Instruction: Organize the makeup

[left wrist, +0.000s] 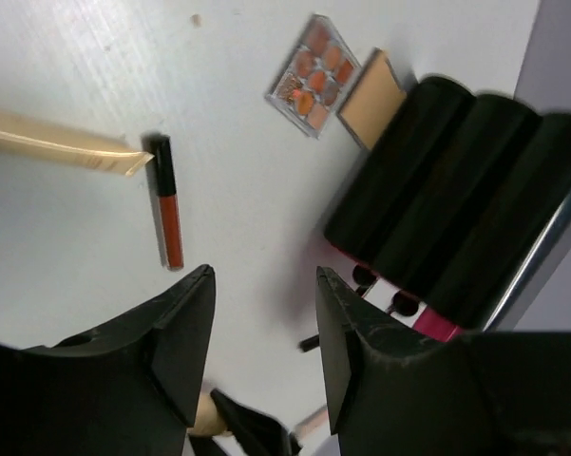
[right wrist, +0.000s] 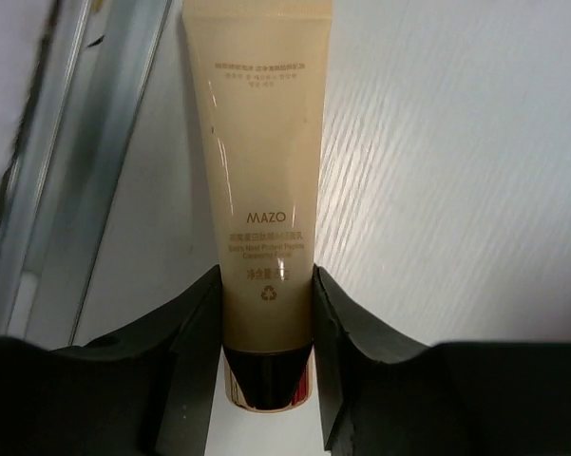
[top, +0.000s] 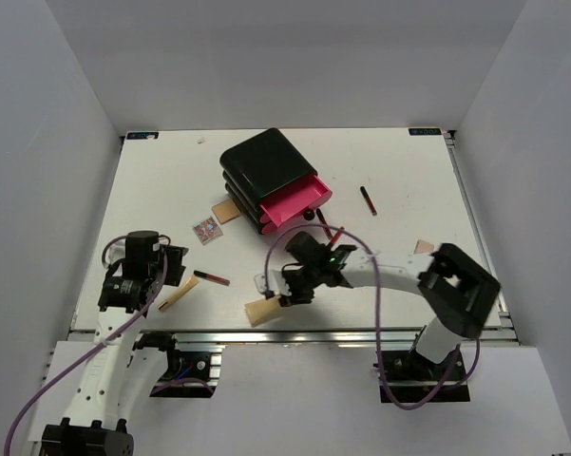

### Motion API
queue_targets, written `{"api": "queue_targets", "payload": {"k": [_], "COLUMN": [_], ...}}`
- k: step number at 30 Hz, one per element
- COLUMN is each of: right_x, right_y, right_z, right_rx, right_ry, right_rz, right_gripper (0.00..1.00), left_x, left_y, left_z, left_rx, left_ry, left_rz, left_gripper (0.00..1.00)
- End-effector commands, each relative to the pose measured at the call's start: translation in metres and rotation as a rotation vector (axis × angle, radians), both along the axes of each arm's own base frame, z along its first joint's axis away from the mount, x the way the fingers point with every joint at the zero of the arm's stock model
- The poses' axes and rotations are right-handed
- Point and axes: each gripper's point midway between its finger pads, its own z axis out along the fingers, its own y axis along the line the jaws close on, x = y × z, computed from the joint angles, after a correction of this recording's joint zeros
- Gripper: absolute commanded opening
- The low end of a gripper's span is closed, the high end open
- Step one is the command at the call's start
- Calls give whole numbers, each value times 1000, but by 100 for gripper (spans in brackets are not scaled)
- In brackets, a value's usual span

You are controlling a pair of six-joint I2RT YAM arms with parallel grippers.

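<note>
My right gripper [right wrist: 266, 323] is shut on a beige tube [right wrist: 266, 180] with a dark cap, its fingers pressed against both sides near the cap end. From above, this tube [top: 263, 310] lies near the table's front edge under the right gripper [top: 295, 290]. My left gripper [left wrist: 264, 332] hangs open over bare table with nothing between its fingers. Ahead of it lie a black-and-red lipstick [left wrist: 169, 209], a second beige tube [left wrist: 57, 147], a small eyeshadow palette [left wrist: 314, 76] and a tan packet [left wrist: 372, 100]. Another lipstick [top: 369, 200] lies right of the box.
A black box [top: 266, 166] with an open pink drawer [top: 297, 201] stands mid-table. A small pinkish packet [top: 424, 246] lies at the right. A metal rail [right wrist: 66, 142] runs along the front edge, close beside the held tube.
</note>
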Motion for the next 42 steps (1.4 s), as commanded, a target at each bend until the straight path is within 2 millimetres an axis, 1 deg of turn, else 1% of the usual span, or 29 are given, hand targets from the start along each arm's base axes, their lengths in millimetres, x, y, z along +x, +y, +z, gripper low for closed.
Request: {"api": "queue_targets", "payload": {"k": [1,2,3,4,5,6,8,9,10,11,12,13,14,15,16,18,19,20,21,24,28,29,30,31,32,34,35,39,42], "right_x": [13,16,20,31,32,42,56,76,90,106,131,145,166,176,185,202,210,218,225,237,240,240,240,240,241,241,241,236,235], "right_y": [-13,-16,-17,-24,-23,-26,-27,-29,-31,-32,-41,-46,-54,-56,-57,-59,-58,-55,-57,-56,-54,-54,-53,-53,-54,-56,-56,-59,-60], "right_z": [65,81,98,141,155,168,194,208,215,215,232,236,232,236,248,245,253,245,244,243,241,236,236,234,232,228,227,219,217], "right_rx": [195,241,290,409,445,475,524,532,528,511,515,508,478,476,487,459,462,444,431,418,414,404,404,399,390,377,377,364,364], "right_ry": [-49,-62,-75,-143,-182,-222,-310,-394,-445,-475,-527,-551,-587,-619,-662,-717,-751,-745,-765,-773,-792,-780,-781,-782,-787,-783,-780,-756,-751], "right_rz": [97,108,111,121,126,102,65,22,-2,-23,-73,-93,-110,-110,-105,-87,-84,-80,-71,-45,0,7,16,19,27,30,35,52,52], "right_gripper": [1,1,1,1,1,0,0,0,0,0,0,0,0,0,0,1,2,3,4,8,11,13,15,18,29,41,50,57,61], "left_x": [-5,-12,-15,-27,-27,-34,-37,-34,-33,-33,-28,-28,-29,-28,-29,-31,-32,-33,-35,-38,-43,-45,-46,-48,-49,-50,-50,-47,-44], "left_y": [10,11,10,6,6,2,-3,-5,-10,-12,-13,-15,-16,-16,-17,-17,-16,-17,-17,-15,-14,-15,-15,-15,-15,-13,-12,-6,-4], "left_z": [-7,-10,-13,-30,-31,-43,-56,-64,-68,-74,-75,-79,-82,-83,-85,-88,-89,-90,-92,-93,-96,-97,-97,-99,-100,-99,-98,-93,-91], "left_rx": [-175,-176,-199,-212,-212,-213,-218,-223,-242,-249,-259,-267,-268,-270,-267,-264,-268,-271,-274,-274,-277,-279,-284,-285,-287,-282,-278,-252,-237], "left_ry": [83,136,176,322,323,418,490,516,531,543,527,544,556,557,566,574,575,573,574,572,570,572,568,574,574,571,570,563,567], "left_rz": [284,307,345,378,379,382,376,373,361,360,355,355,355,352,349,349,354,356,358,370,381,382,382,387,388,398,403,415,417], "left_gripper": [57,60,64,75,75,79,81,82,82,82,82,82,82,82,82,81,81,81,81,81,81,81,81,81,81,82,82,83,84]}}
